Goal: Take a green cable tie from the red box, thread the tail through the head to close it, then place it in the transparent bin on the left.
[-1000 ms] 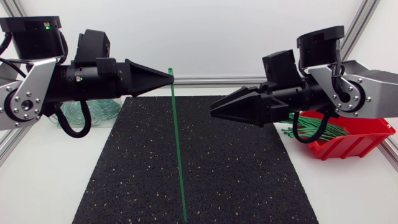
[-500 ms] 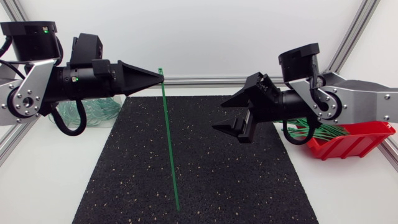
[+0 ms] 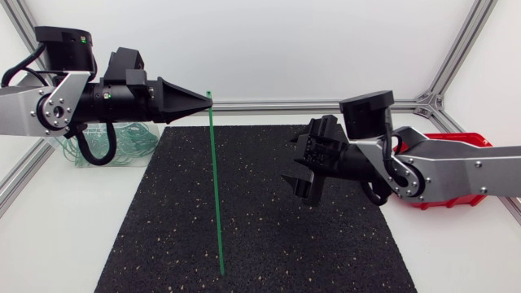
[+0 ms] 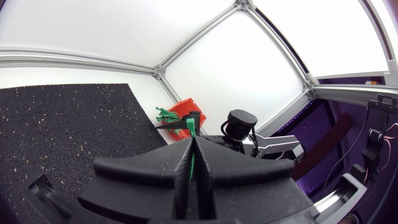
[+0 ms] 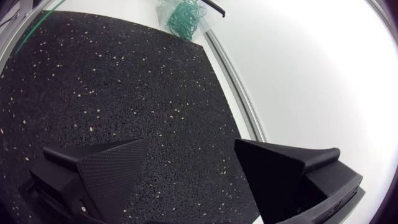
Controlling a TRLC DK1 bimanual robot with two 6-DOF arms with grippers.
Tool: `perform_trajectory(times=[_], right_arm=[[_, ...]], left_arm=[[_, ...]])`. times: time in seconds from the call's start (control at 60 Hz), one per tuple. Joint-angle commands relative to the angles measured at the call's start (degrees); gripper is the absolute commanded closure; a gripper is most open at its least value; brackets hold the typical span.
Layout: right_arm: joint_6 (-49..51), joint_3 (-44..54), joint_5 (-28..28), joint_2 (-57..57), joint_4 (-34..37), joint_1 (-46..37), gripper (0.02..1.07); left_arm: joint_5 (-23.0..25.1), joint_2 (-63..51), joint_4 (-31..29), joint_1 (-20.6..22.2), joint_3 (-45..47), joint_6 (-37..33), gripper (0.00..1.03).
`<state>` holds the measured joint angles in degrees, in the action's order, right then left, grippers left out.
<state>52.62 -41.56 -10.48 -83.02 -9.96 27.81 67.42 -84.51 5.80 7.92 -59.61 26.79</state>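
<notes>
My left gripper [image 3: 205,99] is held above the far edge of the black mat [image 3: 260,236], shut on the head end of a green cable tie [image 3: 215,187]. The tie hangs straight down, its tail reaching near the mat's front. In the left wrist view the tie [image 4: 191,158] shows as a green strip pinched between the closed fingers. My right gripper [image 3: 298,168] stands open over the mat's right half, well apart from the tie, with nothing between its fingers [image 5: 106,165]. The red box [image 3: 444,199] lies behind my right arm. The transparent bin [image 3: 110,148] stands at the far left.
The bin [image 5: 186,15] holds several closed green ties. More loose green ties lie in the red box [image 4: 180,115]. An aluminium frame rail [image 3: 277,105] runs along the table's back edge. White table surface borders the mat on both sides.
My right gripper has opened wide and dropped lower, toward the mat. My left gripper has shifted slightly left with the tie still hanging from it.
</notes>
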Motion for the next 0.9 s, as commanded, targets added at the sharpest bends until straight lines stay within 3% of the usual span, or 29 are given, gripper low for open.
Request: perform_trajectory(times=[0.0, 0.233, 0.367, 0.55, 0.8, 0.883], right_arm=[[7.58, 2.63, -1.65, 2.87, -4.37, 0.58, 0.06], [23.67, 7.37, -2.44, 3.48, -15.36, 1.19, 0.06], [33.16, 9.57, -5.78, 4.01, -19.4, 1.37, 0.06], [40.72, 10.45, -10.61, 5.94, -19.93, 1.98, 0.06], [47.66, 12.91, -10.44, 6.82, -20.37, 9.45, 0.06], [49.95, 15.55, -10.61, 6.56, -23.88, 12.62, 0.06]], left_arm=[[1.66, -2.68, -0.44, -0.36, -2.79, -0.77, 0.99], [5.09, -7.78, -1.32, -0.19, -5.42, -0.77, 0.99], [6.23, -9.36, -1.5, 0.07, -6.22, -0.77, 0.99], [6.59, -9.45, -1.23, 0.51, -5.16, -1.03, 0.99], [6.5, -9.18, -1.14, 0.95, -3.4, -1.91, 0.99], [6.5, -9.18, -1.14, 1.13, -3.23, -1.91, 0.99]])
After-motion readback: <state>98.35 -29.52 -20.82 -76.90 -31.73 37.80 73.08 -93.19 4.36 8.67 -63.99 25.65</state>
